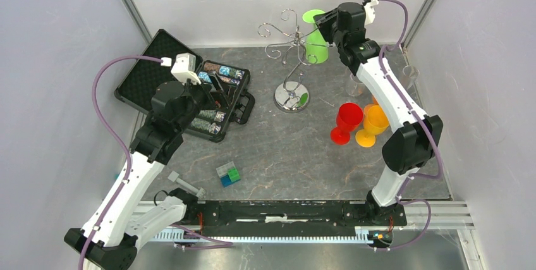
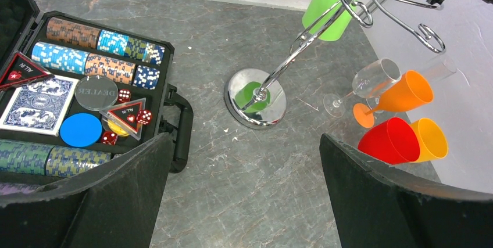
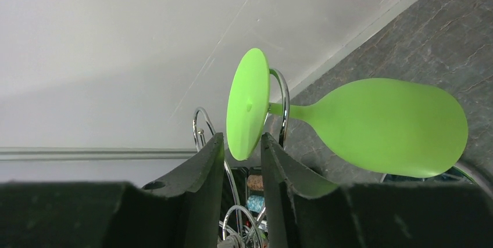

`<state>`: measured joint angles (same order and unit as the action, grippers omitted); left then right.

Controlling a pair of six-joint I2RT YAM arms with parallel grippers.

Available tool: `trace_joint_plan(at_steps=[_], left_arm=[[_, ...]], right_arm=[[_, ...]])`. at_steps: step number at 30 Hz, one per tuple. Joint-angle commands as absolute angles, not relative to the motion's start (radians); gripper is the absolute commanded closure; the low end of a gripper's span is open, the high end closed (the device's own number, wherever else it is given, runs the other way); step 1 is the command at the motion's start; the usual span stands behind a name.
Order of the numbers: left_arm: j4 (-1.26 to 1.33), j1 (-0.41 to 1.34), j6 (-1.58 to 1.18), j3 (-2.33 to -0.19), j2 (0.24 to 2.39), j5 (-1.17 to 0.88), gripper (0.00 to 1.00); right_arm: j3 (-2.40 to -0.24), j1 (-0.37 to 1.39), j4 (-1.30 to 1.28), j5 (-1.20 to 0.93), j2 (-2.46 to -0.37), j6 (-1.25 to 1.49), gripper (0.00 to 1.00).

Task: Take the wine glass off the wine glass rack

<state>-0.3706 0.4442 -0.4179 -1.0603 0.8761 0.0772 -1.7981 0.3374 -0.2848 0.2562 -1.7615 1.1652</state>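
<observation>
- Table (image 1: 278, 156): the wine glass rack (image 1: 291, 98) stands toward 12 o'clock, on its mirrored base.
- Green wine glass (image 1: 318, 42): it hangs bowl-down from the rack's 1 o'clock arm, foot uppermost. It looks like light, stiff plastic, smooth and likely slippery, so the foot rim or stem is the best hold.
- Right gripper (image 3: 242, 143): its fingers are narrowed onto the foot's rim and are still closing, not yet pinching it.
- Left gripper (image 2: 245, 137): at 9 o'clock, spread wide and holding nothing.
</observation>
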Motion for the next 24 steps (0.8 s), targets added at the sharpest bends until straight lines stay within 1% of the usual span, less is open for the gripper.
trace_joint_plan(at_steps=[1, 8, 14, 18, 23, 24], left_arm=[[-0.351, 0.441, -0.386, -1.059, 0.871, 0.089, 0.0], [-0.348, 0.441, -0.39, -1.058, 0.874, 0.089, 0.0], [-0.348, 0.44, -0.386, -1.057, 0.868, 0.093, 0.0], [-0.347, 0.441, -0.386, -1.057, 0.869, 0.094, 0.0], [-0.35, 0.441, -0.386, -1.057, 0.868, 0.095, 0.0], [-0.35, 0.441, -0.385, -1.057, 0.868, 0.095, 0.0]], right_arm=[[-1.81, 0.314, -0.272, 0.252, -1.793, 1.213, 0.66], [-1.805, 0.31, -0.249, 0.235, -1.806, 1.271, 0.72], [-1.89, 0.308, -0.291, 0.222, -1.855, 1.26, 0.75], [-1.891, 0.309, -0.294, 0.204, -1.873, 1.258, 0.83], [-1.869, 0.308, -0.277, 0.215, -1.852, 1.255, 1.0], [-1.864, 0.308, -0.269, 0.219, -1.845, 1.255, 1.0]])
